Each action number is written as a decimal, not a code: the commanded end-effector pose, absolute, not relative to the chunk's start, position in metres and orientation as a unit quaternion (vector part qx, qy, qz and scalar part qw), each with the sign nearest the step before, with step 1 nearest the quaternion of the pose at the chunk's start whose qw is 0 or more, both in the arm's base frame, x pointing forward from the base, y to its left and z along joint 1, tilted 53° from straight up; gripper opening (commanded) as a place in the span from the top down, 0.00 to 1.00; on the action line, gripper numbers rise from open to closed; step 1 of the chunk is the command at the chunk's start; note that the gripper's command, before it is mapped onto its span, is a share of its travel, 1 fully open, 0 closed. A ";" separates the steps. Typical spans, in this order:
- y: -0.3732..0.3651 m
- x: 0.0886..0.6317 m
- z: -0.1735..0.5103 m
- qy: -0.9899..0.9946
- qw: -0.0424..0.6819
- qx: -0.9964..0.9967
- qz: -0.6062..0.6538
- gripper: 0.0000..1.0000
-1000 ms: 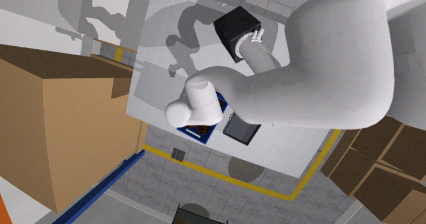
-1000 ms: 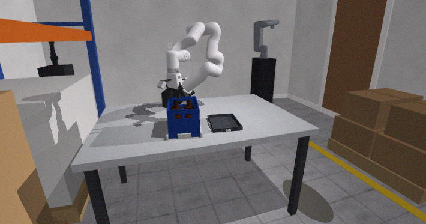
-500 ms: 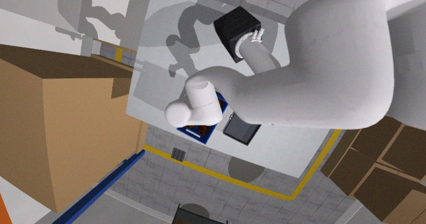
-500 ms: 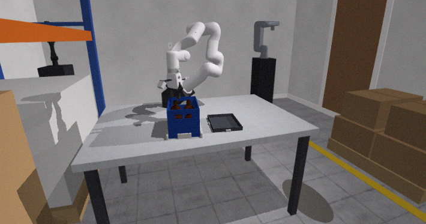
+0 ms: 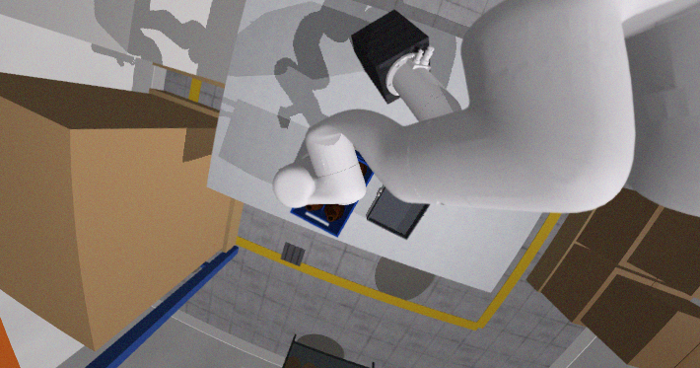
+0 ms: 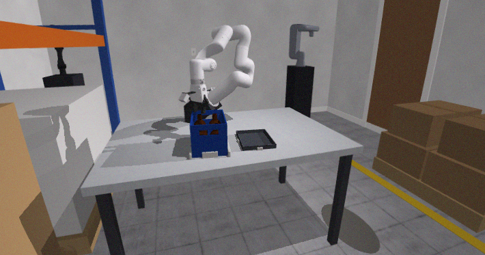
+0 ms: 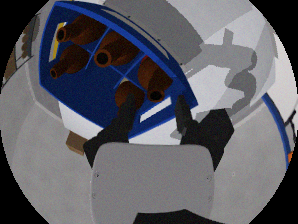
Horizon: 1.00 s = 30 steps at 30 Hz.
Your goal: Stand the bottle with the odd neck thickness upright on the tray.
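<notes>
No legible text (any view)

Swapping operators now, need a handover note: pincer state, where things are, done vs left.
Pincer: partly open, holding nothing, hanging over the back end of the blue crate, its fingers straddling the mouth of the nearest bottle.
Bottles: brown, all upright in the crate; four mouths show in the wrist view.
Tray: beside the crate on the table, no bottle on it.
Done: nothing moved yet.
Left: find the odd-necked bottle, stand it upright on the tray, release, leave the other four in the crate.
</notes>
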<state>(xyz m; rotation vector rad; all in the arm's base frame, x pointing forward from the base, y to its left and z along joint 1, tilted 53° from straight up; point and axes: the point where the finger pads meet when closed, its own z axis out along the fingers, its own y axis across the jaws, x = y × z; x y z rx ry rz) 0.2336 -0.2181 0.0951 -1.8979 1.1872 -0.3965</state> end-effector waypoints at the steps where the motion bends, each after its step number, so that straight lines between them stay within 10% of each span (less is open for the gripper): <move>1: -0.218 0.236 0.093 0.475 0.420 -0.757 -0.159 0.35; 30: -0.205 0.254 0.076 0.475 0.420 -0.757 -0.159 0.35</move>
